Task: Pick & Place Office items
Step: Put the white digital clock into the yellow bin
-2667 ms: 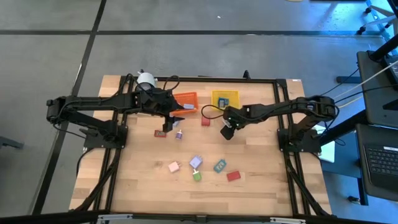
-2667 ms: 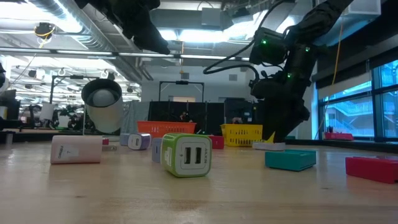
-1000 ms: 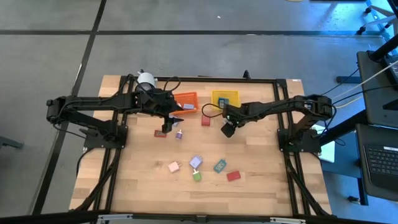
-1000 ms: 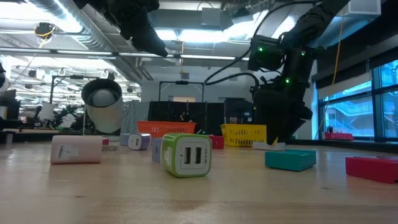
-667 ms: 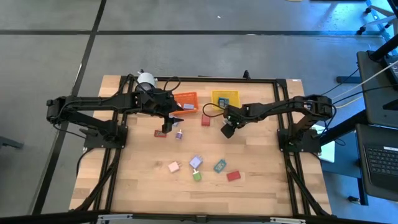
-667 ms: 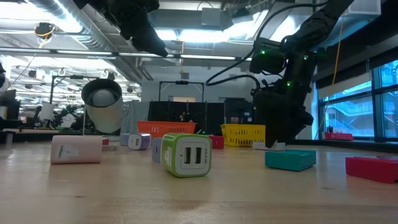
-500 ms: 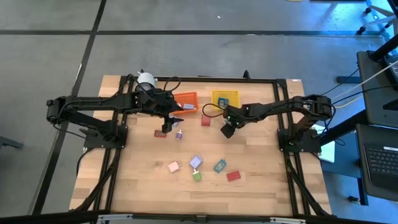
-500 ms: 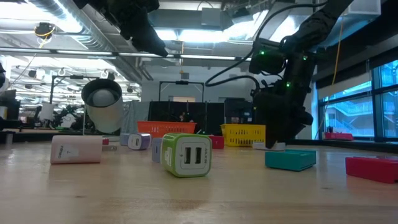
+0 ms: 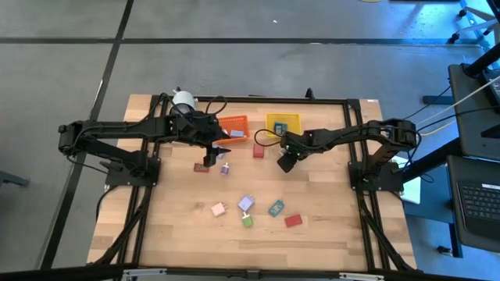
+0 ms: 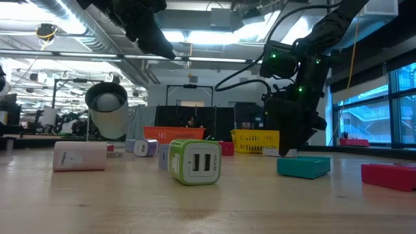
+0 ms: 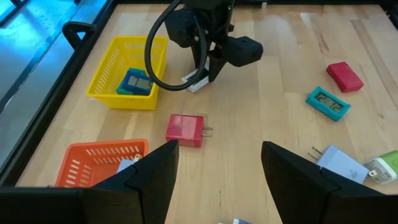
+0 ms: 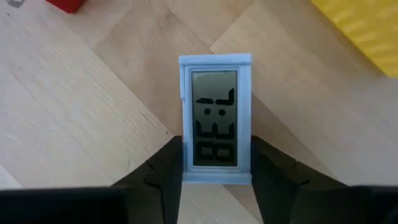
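right gripper (image 12: 216,171): down at the table, both fingers pinching a white clock (image 12: 215,112)
left gripper (image 11: 217,165): spread wide, nothing in it, hovering near the orange bin (image 11: 93,163)

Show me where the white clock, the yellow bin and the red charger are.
white clock (image 12: 215,118): right wrist view, its display.
yellow bin (image 11: 111,98): left wrist view, near wall.
red charger (image 11: 184,129): left wrist view, top face.

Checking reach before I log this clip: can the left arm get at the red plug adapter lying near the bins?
Probably yes. The red plug adapter lies on bare wood just ahead of the left tool, whose fingers stand open, with nothing between them.
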Controlling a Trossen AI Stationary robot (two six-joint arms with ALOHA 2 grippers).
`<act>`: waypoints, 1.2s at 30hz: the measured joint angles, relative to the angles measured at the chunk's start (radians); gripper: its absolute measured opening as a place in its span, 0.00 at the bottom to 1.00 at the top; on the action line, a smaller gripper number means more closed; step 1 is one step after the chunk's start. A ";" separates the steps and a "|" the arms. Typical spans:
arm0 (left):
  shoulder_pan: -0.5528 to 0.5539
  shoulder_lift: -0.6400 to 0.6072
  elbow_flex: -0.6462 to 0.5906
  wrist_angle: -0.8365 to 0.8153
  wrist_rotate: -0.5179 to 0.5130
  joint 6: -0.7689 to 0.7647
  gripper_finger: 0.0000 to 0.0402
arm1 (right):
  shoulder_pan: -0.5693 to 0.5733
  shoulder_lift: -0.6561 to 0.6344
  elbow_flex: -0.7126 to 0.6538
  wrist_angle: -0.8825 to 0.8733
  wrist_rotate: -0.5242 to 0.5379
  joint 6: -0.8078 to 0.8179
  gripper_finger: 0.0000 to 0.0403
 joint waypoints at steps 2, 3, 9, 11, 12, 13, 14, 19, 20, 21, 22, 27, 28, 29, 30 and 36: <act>0.000 0.000 0.000 0.000 0.000 0.000 0.56 | 0.002 -0.003 0.001 0.004 0.014 -0.001 0.37; 0.000 0.000 0.000 0.000 0.000 0.000 0.56 | 0.002 -0.006 0.001 0.007 0.017 -0.003 0.37; 0.000 0.000 0.000 0.002 0.000 -0.001 0.56 | 0.014 -0.031 -0.004 0.012 0.017 -0.003 0.37; 0.000 0.000 0.000 0.004 0.000 -0.001 0.56 | 0.023 -0.041 -0.003 0.015 0.017 0.001 0.37; 0.000 0.000 0.000 0.004 -0.001 -0.001 0.56 | 0.028 -0.047 -0.003 0.013 0.017 0.000 0.37; 0.000 0.000 0.000 0.005 -0.001 -0.001 0.56 | 0.033 -0.053 -0.003 0.013 0.017 0.001 0.37; 0.000 0.000 0.000 0.006 -0.001 -0.001 0.56 | 0.036 -0.060 -0.003 0.013 0.019 0.003 0.37; 0.000 0.000 0.000 0.008 -0.001 0.000 0.56 | 0.046 -0.126 -0.003 -0.005 0.079 0.013 0.37; 0.000 0.000 0.000 0.008 -0.001 -0.001 0.56 | 0.046 -0.146 -0.003 -0.007 0.088 0.013 0.37; 0.000 0.000 0.000 0.008 -0.001 -0.001 0.56 | 0.046 -0.168 -0.003 -0.011 0.098 0.012 0.37; 0.000 0.000 0.000 0.008 -0.001 -0.001 0.56 | 0.046 -0.192 -0.003 -0.015 0.107 0.011 0.37; 0.000 0.000 0.000 0.008 -0.002 -0.001 0.56 | 0.043 -0.332 -0.002 -0.011 0.172 0.002 0.37; 0.000 0.000 0.000 0.008 -0.002 -0.001 0.56 | 0.039 -0.358 -0.002 -0.009 0.180 -0.009 0.37; 0.000 0.000 0.000 0.009 -0.002 -0.001 0.56 | 0.033 -0.385 -0.002 -0.007 0.187 -0.013 0.37; 0.000 0.000 0.000 0.013 -0.002 -0.001 0.56 | 0.024 -0.407 -0.001 0.005 0.194 -0.017 0.37; 0.000 0.000 0.000 0.039 -0.002 0.000 0.56 | -0.077 -0.456 0.000 0.030 0.175 -0.045 0.37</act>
